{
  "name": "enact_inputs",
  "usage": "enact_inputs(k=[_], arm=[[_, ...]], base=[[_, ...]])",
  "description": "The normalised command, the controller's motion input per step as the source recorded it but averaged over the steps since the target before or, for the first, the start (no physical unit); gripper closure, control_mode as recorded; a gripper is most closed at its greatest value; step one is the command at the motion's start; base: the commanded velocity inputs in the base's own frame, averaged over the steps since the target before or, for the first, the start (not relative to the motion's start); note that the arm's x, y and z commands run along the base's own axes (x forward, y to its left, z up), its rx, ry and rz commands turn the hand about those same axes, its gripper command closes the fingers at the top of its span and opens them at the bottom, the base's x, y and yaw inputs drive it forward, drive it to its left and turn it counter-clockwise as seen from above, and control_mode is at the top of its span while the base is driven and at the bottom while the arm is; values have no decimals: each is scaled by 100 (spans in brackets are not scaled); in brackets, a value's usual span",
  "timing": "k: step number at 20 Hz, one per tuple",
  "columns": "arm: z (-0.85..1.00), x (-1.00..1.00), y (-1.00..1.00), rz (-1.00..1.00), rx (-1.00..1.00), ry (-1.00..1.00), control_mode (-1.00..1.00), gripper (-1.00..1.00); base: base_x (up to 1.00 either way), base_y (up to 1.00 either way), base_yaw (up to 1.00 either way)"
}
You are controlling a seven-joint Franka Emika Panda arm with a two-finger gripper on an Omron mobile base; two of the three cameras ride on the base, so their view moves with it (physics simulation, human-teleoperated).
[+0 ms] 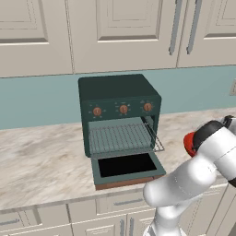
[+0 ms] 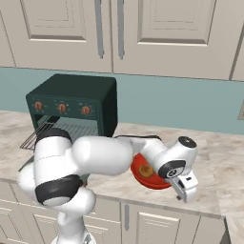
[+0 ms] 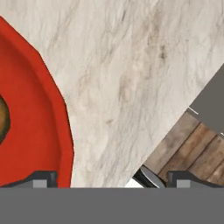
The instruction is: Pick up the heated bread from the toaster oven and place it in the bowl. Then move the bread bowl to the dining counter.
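Note:
The dark green toaster oven [image 1: 119,115] [image 2: 71,106] stands on the marble counter with its black-glass door [image 1: 126,166] dropped open and its wire rack [image 1: 120,137] bare. The red bowl [image 2: 141,175] [image 1: 188,142] [image 3: 35,127] sits to the oven's right near the counter's front edge. A brown piece of bread [image 2: 146,170] [image 3: 2,120] lies in it. My gripper [image 2: 187,193] [image 3: 113,179] hangs open just right of the bowl, pointing down. One fingertip [image 3: 41,178] is over the bowl's rim, the other [image 3: 183,178] past the counter edge. The dining counter is out of view.
Cream wall cabinets [image 1: 115,32] hang above the teal backsplash [image 2: 190,102]. The counter's front edge [image 3: 175,118] runs close to the gripper, with wooden floor [image 3: 192,151] below. My own arm [image 2: 95,157] stretches between oven and bowl. A wall outlet [image 1: 233,87] sits at far right.

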Motion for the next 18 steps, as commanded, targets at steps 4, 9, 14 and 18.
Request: enact_inputs(k=[4, 9, 14, 18], arm=[[-20, 8, 0, 0, 21, 0, -100, -100], [-9, 22, 3, -1, 16, 0, -100, -100], [0, 20, 8, 0, 3, -3, -100, -100], [-11, 22, 13, -4, 0, -6, -100, -100]], base=[[0, 0, 0], [0, 0, 0], [0, 0, 0], [0, 0, 0]])
